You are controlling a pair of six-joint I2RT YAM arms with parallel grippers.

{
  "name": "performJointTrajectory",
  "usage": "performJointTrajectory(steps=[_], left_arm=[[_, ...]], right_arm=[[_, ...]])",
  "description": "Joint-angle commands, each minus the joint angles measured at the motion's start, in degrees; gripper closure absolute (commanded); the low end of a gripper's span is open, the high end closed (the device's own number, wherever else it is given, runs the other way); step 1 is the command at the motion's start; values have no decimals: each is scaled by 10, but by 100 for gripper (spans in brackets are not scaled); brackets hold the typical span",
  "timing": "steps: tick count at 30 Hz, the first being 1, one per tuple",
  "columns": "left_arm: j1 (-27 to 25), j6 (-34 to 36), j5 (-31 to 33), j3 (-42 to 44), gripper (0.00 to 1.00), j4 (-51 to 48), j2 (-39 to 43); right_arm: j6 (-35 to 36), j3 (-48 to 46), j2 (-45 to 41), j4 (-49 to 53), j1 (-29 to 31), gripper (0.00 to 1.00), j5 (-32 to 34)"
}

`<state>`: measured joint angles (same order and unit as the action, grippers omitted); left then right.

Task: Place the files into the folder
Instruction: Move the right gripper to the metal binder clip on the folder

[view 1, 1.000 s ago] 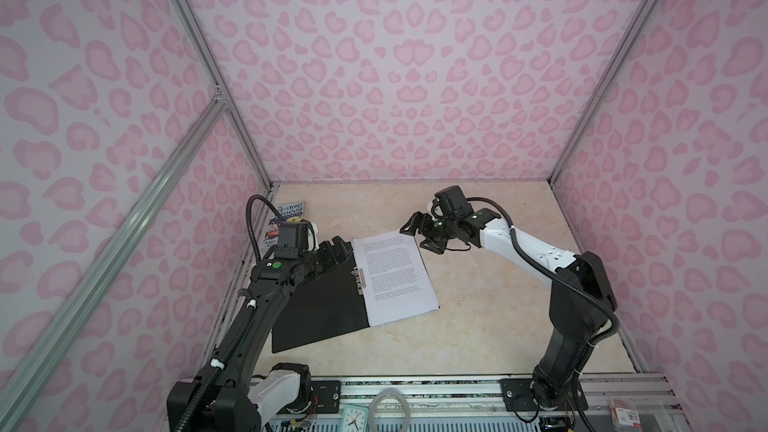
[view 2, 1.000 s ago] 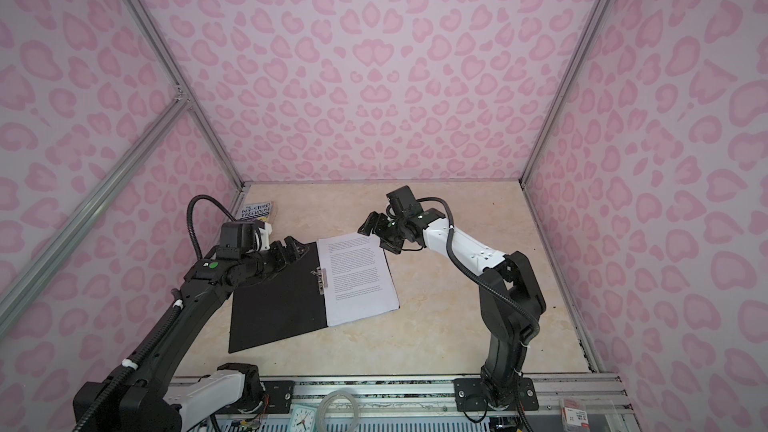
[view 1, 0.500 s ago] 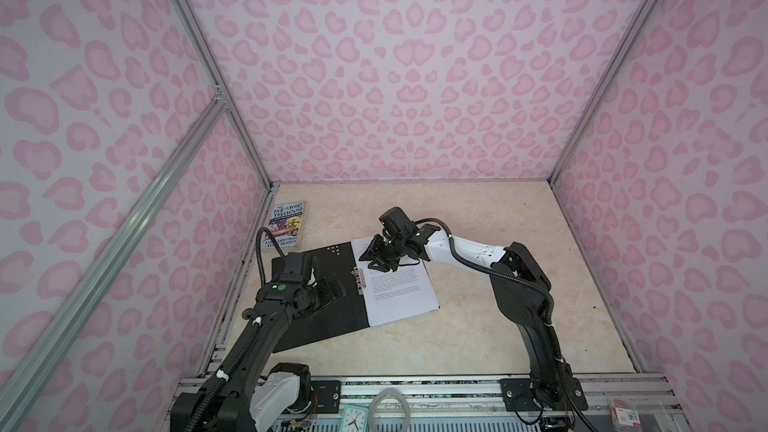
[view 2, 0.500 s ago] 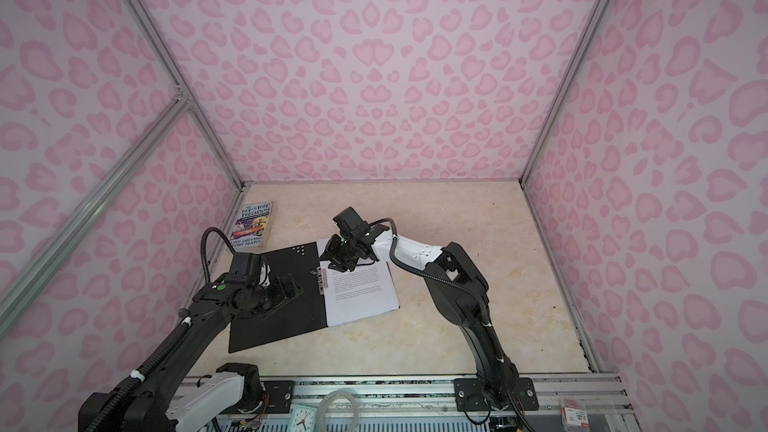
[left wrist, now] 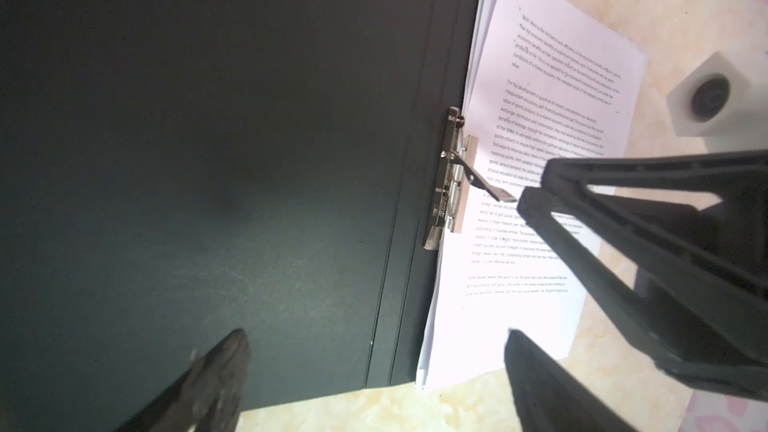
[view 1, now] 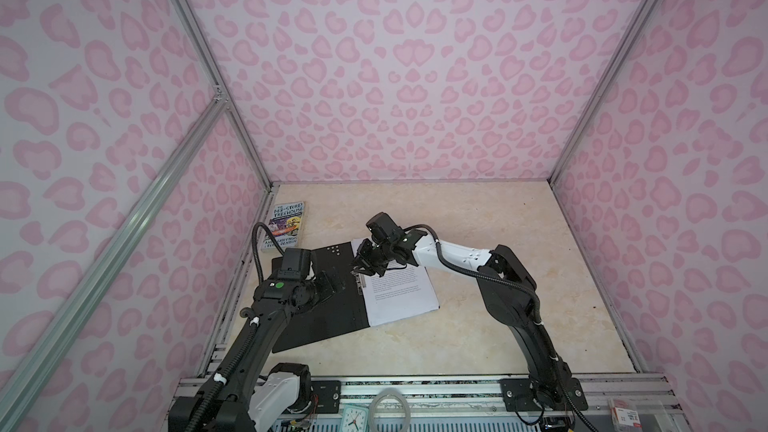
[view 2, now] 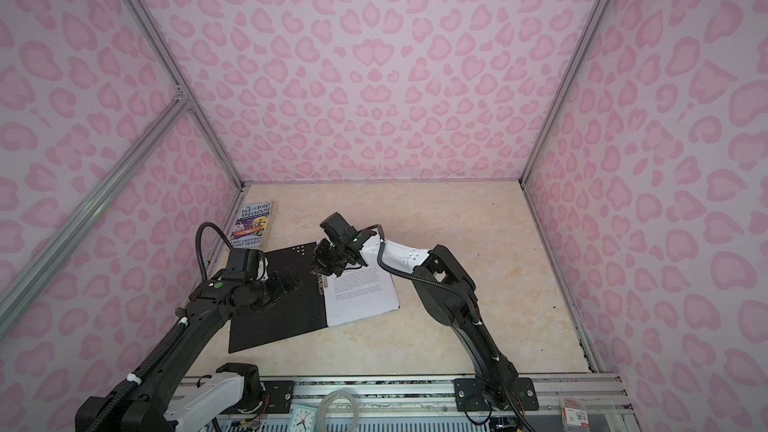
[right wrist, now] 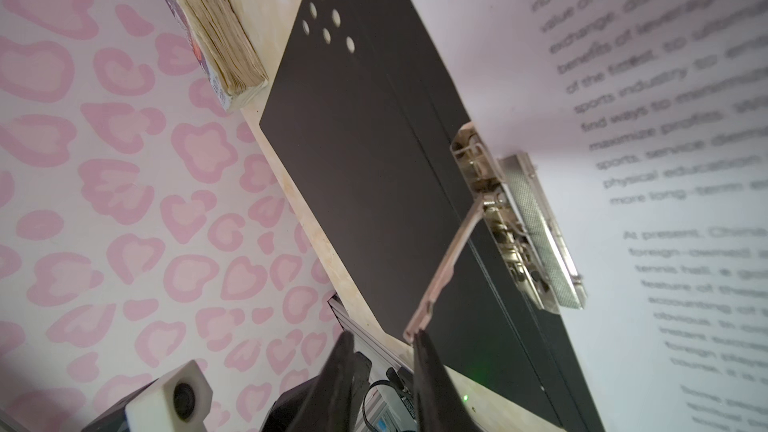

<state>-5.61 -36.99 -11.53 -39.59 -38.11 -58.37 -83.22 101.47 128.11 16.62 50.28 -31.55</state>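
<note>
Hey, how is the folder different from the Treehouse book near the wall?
The folder lies open, plain black inside up; the book is closed, colourful cover up. The folder is thin, with a metal clip at its fold; the book is a thick block of pages. One half of the folder carries the files; nothing lies on the book. Both lie flat on the table.

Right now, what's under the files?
The files are a stack; lower sheets peek out at the edge beside the spine of the folder. Whether a folder flap lies beneath is covered by paper.
</note>
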Motion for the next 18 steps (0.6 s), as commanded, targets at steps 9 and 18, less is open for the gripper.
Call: performJointTrajectory(steps=[9, 18], left_arm=[[3, 22, 10, -5, 3, -11, -1], [6, 27, 12, -7, 3, -11, -3]], right_arm=[[-13, -2, 5, 24, 3, 77, 14], [-16, -6, 6, 22, 3, 79, 12]])
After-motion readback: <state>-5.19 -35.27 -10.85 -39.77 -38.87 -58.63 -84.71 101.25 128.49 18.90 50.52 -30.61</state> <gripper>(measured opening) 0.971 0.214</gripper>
